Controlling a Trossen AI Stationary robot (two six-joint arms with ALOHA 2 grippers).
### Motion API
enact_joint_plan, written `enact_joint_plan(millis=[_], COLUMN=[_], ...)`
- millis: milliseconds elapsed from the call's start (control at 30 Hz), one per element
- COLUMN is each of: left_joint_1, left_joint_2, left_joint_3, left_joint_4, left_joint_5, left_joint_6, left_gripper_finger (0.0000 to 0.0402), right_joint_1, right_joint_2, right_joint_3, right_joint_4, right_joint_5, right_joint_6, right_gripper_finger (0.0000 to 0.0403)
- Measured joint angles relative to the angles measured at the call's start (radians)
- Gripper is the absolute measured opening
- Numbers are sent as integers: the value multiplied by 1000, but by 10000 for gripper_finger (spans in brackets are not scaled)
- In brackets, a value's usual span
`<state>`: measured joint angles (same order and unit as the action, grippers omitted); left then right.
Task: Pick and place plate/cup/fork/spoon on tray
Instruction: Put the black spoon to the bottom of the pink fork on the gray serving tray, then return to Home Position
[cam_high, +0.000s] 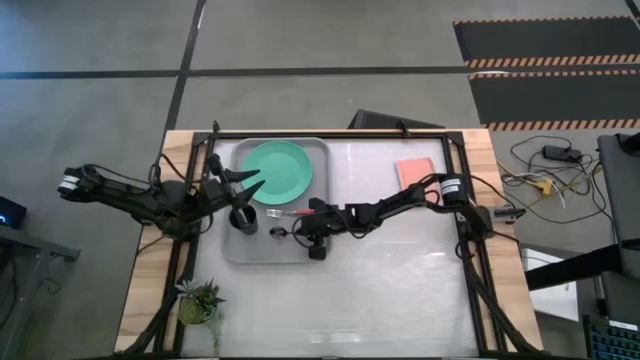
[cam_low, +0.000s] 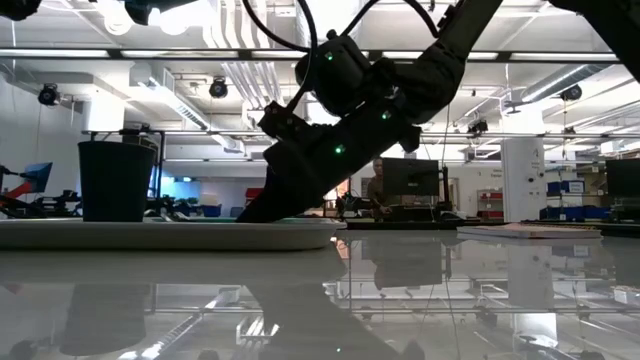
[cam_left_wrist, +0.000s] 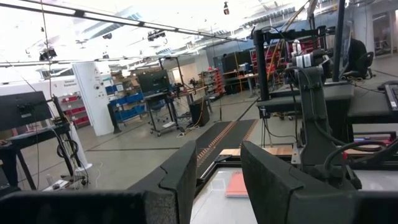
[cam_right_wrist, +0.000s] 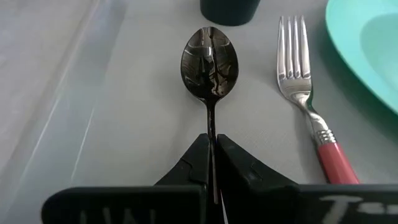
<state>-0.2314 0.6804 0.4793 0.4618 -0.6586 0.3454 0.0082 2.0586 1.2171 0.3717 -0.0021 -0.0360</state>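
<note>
While my right gripper pinches the spoon by its handle, bowl resting on the tray between cup and fork, my left gripper hangs spread above the plate.

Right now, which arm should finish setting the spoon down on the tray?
Right. Its gripper is already shut on the spoon, which lies on the tray beside the fork. The left gripper hangs open above the plate.

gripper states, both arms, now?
Left gripper: open, holding nothing, above the tray.
Right gripper: closed on the spoon handle.
</note>
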Motion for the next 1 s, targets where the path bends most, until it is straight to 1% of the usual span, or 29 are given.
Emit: enact_joint_plan(millis=[333, 500, 667, 833, 1000], left_joint_1=[0, 0, 0, 0, 0], left_joint_2=[0, 0, 0, 0, 0], left_joint_3=[0, 0, 0, 0, 0], left_joint_4=[0, 0, 0, 0, 0], left_joint_5=[0, 0, 0, 0, 0], left_joint_6=[0, 0, 0, 0, 0], left_gripper_finger=[108, 108, 108, 108, 108], right_joint_1=[0, 0, 0, 0, 19], right_joint_2=[6, 6, 6, -36, -129], right_joint_3=[0, 0, 0, 4, 7], right_joint_4=[1, 1, 0, -75, -226], right_joint_5=[3, 6, 31, 29, 27], right_joint_6=[-1, 2, 6, 51, 125], right_gripper_finger=[10, 31, 56, 75, 84])
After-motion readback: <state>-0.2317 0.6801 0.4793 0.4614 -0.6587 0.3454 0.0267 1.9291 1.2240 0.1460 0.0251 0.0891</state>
